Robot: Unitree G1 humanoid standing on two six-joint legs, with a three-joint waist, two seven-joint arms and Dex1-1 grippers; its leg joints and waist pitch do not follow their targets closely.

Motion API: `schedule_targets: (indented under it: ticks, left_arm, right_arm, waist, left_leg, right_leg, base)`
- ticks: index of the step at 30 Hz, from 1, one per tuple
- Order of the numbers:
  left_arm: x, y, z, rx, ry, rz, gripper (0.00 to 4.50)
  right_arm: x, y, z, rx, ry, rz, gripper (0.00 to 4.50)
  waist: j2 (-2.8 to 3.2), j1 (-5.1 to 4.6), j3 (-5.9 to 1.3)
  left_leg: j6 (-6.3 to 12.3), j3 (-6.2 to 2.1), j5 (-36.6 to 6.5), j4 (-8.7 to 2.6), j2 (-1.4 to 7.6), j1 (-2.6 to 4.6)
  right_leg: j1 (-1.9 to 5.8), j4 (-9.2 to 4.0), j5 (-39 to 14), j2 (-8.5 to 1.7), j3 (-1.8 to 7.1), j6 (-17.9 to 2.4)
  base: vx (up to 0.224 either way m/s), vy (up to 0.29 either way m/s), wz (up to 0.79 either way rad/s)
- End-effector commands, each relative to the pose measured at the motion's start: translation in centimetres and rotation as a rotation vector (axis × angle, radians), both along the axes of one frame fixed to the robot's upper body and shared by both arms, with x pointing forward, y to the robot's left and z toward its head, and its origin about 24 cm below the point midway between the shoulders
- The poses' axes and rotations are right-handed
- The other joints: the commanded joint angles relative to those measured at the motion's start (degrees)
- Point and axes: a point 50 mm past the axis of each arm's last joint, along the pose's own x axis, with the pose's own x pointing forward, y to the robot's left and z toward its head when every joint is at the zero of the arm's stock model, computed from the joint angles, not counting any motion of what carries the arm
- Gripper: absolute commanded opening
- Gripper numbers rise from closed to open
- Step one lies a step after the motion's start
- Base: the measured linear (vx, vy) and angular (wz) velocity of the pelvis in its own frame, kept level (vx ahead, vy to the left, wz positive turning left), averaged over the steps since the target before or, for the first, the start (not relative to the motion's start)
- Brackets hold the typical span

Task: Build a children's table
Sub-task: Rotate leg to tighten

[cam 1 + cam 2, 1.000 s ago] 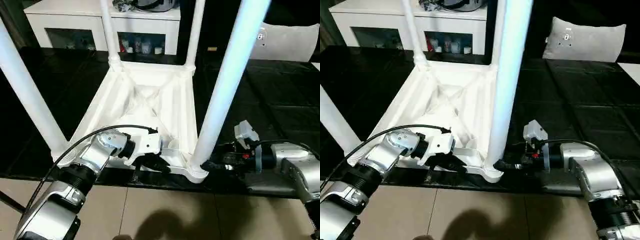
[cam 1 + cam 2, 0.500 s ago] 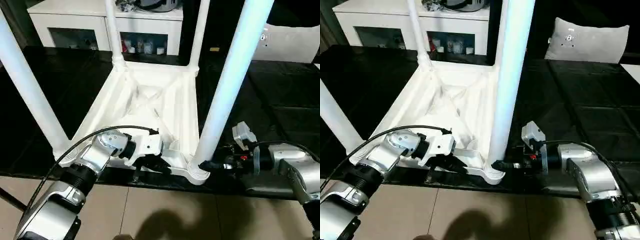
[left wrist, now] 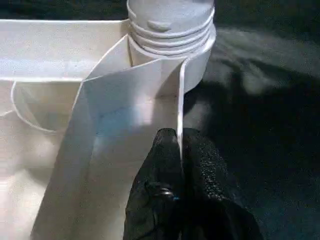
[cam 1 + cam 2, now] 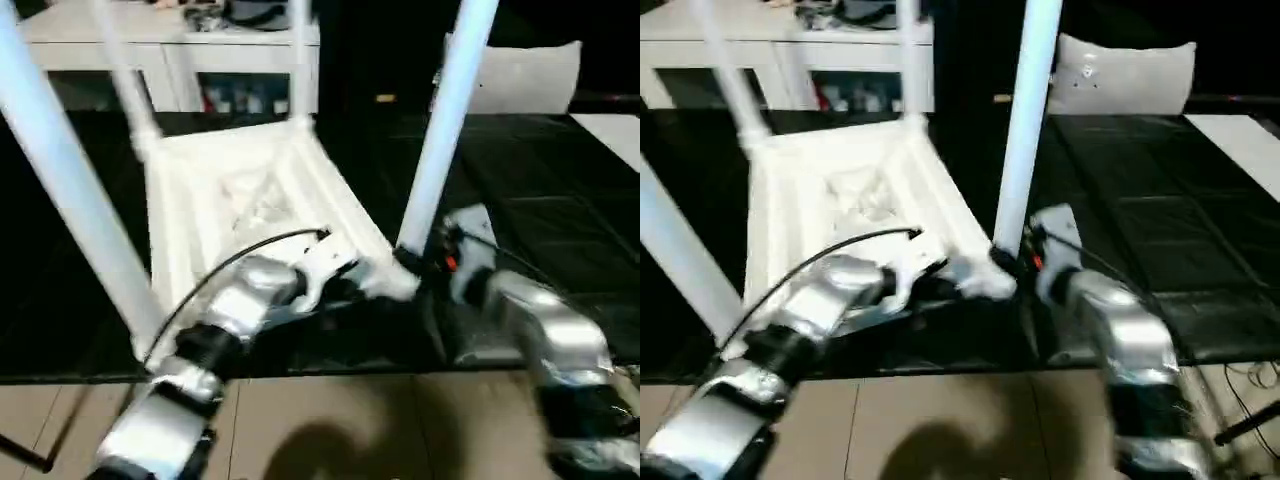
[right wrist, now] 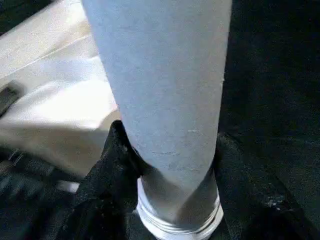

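From your head cameras you see the white plastic tabletop (image 4: 250,200) lying upside down on the black surface (image 4: 560,190), its smooth tapered legs (image 4: 445,120) standing up from the corner sockets. Your right wrist view adds that the right gripper (image 5: 170,165) has its black fingers (image 5: 112,160) closed around the near leg's base. Your left wrist view shows the left gripper (image 3: 180,150) pinched shut on the tabletop's thin rim beside a ridged round socket (image 3: 170,30).

White ribbed tabletop (image 4: 250,190), white legs (image 4: 440,120), black pincers (image 3: 180,165).
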Motion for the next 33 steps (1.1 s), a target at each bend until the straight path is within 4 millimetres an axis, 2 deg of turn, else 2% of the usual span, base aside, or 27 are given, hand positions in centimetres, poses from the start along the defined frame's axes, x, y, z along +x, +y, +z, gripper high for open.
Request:
schedule_targets:
  ticks: [1, 2, 3, 5, 7, 9, 12, 16, 21, 23, 24, 25, 26, 27, 28, 29, 32, 33]
  left_arm:
    - [0.4, -2.3, 1.7, -0.054, -0.067, 0.026, 0.00]
    - [0.4, -2.4, 1.7, -0.053, -0.073, 0.029, 0.00]
    - [0.4, -2.4, 1.7, -0.053, -0.073, 0.029, 0.00]
    - [0.3, -2.6, 1.8, -0.059, -0.071, 0.023, 0.00]
    - [0.3, -2.5, 1.9, -0.066, -0.088, 0.006, 0.00]
    - [0.3, -2.2, 2.0, -0.079, -0.087, -0.002, 0.00]
    - [0.3, -1.7, 1.9, -0.070, -0.092, -0.015, 0.00]
    - [0.0, -0.2, 1.4, -0.028, -0.102, -0.069, 0.00]
    - [-0.6, 1.3, 1.1, 0.006, -0.094, -0.190, 0.00]
    - [-0.8, 1.8, 0.9, 0.028, -0.092, -0.239, 0.00]
    - [-1.0, 2.2, 0.8, 0.038, -0.091, -0.277, 0.00]
    - [-1.2, 2.6, 0.8, 0.048, -0.087, -0.313, 0.00]
    - [-1.3, 3.1, 0.7, 0.060, -0.087, -0.357, 0.00]
    - [-1.5, 3.4, 0.7, 0.072, -0.077, -0.391, 0.00]
    - [-1.7, 3.7, 0.6, 0.079, -0.069, -0.431, 0.00]
    - [-2.0, 4.0, 0.6, 0.084, -0.056, -0.479, 0.00]
    - [-2.2, 4.4, 0.6, 0.089, -0.043, -0.516, 0.00]
    - [-2.3, 4.5, 0.6, 0.091, -0.042, -0.524, 0.00]
  right_arm:
    - [0.5, 1.9, -0.9, -0.003, 0.019, -0.025, 2.25]
    - [0.5, 2.1, -0.9, -0.011, 0.008, -0.021, 2.45]
    - [0.5, 2.1, -0.9, -0.011, 0.008, -0.021, 2.45]
    - [0.5, 2.3, -0.8, 0.010, 0.000, -0.021, 2.76]
    - [0.4, 2.2, -0.3, 0.050, -0.023, -0.001, 2.85]
    - [0.3, 1.8, 0.0, 0.062, -0.049, 0.025, 3.08]
    - [0.2, 1.0, 0.2, 0.049, -0.084, 0.062, 3.33]
    - [0.1, -1.2, 0.6, 0.024, -0.127, 0.135, 3.64]
    - [-0.5, -3.0, 1.2, -0.102, -0.168, 0.307, 4.10]
    - [-1.0, -3.2, 1.4, -0.106, -0.170, 0.390, 4.10]
    - [-1.3, -3.3, 1.6, -0.096, -0.165, 0.453, 4.10]
    - [-1.7, -3.4, 1.8, -0.086, -0.162, 0.521, 4.10]
    - [-2.1, -3.6, 2.0, -0.076, -0.150, 0.591, 4.10]
    - [-2.2, -3.8, 1.9, -0.092, -0.149, 0.634, 3.96]
    - [-2.3, -3.9, 1.8, -0.098, -0.137, 0.669, 3.77]
    - [-2.5, -4.1, 1.7, -0.102, -0.120, 0.710, 3.76]
    - [-2.7, -4.1, 1.7, -0.077, -0.096, 0.757, 3.69]
    - [-2.8, -4.1, 1.7, -0.073, -0.092, 0.763, 3.38]
  waist:
    - [-0.56, 0.20, -3.78]
    - [-0.37, 0.19, -3.94]
    - [-0.36, 0.11, -3.97]
    - [-0.38, 0.23, -4.22]
    - [-0.41, 0.28, -4.33]
    - [-0.48, 0.39, -4.25]
    - [-0.31, 0.47, -4.21]
    - [-0.24, 0.57, -4.09]
    - [-0.43, 1.53, -4.03]
    - [-0.53, 1.81, -4.04]
    - [-0.79, 1.74, -3.95]
    - [-0.60, 1.99, -3.99]
    - [-0.77, 2.06, -3.99]
    - [-0.69, 2.32, -4.07]
    - [-0.93, 2.52, -3.98]
    - [-0.74, 2.78, -3.97]
    - [-0.69, 3.23, -3.98]
    - [-0.68, 3.41, -4.00]
  left_leg:
    - [1.89, -0.33, -11.28, -3.81, 0.11, -0.46]
    - [2.23, -0.39, -10.73, -3.88, 0.35, -0.55]
    - [2.52, -0.42, -10.32, -3.94, 0.48, -0.61]
    - [3.59, -0.35, -7.48, -3.88, 0.75, -0.84]
    - [4.44, -0.31, -5.44, -3.79, 0.85, -1.03]
    - [5.33, -0.15, -4.86, -3.75, 0.86, -1.07]
    - [5.47, -0.06, -5.50, -3.72, 0.90, -0.97]
    - [5.66, 0.00, -7.15, -3.74, 0.99, -0.93]
    - [5.72, 0.08, -7.26, -3.73, 1.27, -0.72]
    - [5.72, 0.07, -7.48, -3.74, 1.18, -0.65]
    - [5.97, 0.13, -7.84, -3.78, 1.22, -0.71]
    - [6.15, 0.06, -8.02, -3.75, 1.32, -0.66]
    - [6.31, 0.10, -7.91, -3.76, 1.39, -0.70]
    - [6.53, 0.04, -7.30, -3.73, 1.49, -0.70]
    - [6.58, 0.09, -7.15, -3.72, 1.55, -0.75]
    - [6.44, 0.14, -7.20, -3.70, 1.62, -0.68]
    - [5.86, 0.20, -7.19, -3.74, 1.75, -0.55]
    - [5.72, 0.19, -7.32, -3.73, 1.79, -0.54]
  right_leg:
    - [2.99, -5.99, -30.01, -3.10, 1.68, -1.94]
    - [3.13, -5.68, -27.72, -3.15, 1.88, -2.63]
    - [3.19, -5.45, -26.25, -3.15, 2.04, -3.17]
    - [3.42, -4.32, -19.48, -3.14, 2.61, -5.88]
    - [3.64, -3.59, -14.95, -3.20, 2.82, -7.90]
    - [3.81, -3.34, -12.94, -3.32, 2.95, -9.44]
    - [3.81, -3.46, -13.66, -3.36, 2.98, -9.76]
    - [3.77, -3.60, -14.63, -3.36, 3.06, -9.71]
    - [3.69, -3.41, -15.20, -3.54, 3.24, -9.84]
    - [3.56, -3.37, -15.78, -3.49, 3.18, -9.83]
    - [3.61, -3.50, -16.26, -3.44, 3.17, -9.72]
    - [3.61, -3.46, -16.46, -3.53, 3.19, -9.70]
    - [3.64, -3.43, -16.21, -3.53, 3.24, -9.68]
    - [3.65, -3.15, -15.16, -3.52, 3.29, -9.95]
    - [3.56, -3.12, -15.22, -3.58, 3.26, -10.01]
    - [3.44, -3.07, -15.53, -3.64, 3.29, -10.13]
    - [3.33, -2.96, -15.27, -3.63, 3.34, -10.72]
    - [3.35, -2.89, -15.20, -3.64, 3.32, -10.86]
  base:
    - [0.000, 0.000, 0.00]
    - [0.000, 0.000, 0.00]
    - [0.000, 0.000, 0.00]
    - [0.000, 0.000, 0.00]
    - [0.000, 0.000, 0.00]
    - [0.000, 0.000, 0.00]
    - [0.000, 0.000, 0.00]
    - [0.000, 0.000, 0.00]
    - [0.000, 0.000, 0.00]
    - [0.000, 0.000, 0.00]
    - [0.000, 0.000, 0.00]
    - [0.000, 0.000, 0.00]
    - [0.000, 0.000, 0.00]
    - [0.000, 0.000, 0.00]
    - [0.000, 0.000, 0.00]
    - [0.000, 0.000, 0.00]
    - [0.000, 0.000, 0.00]
    - [0.000, 0.000, 0.00]
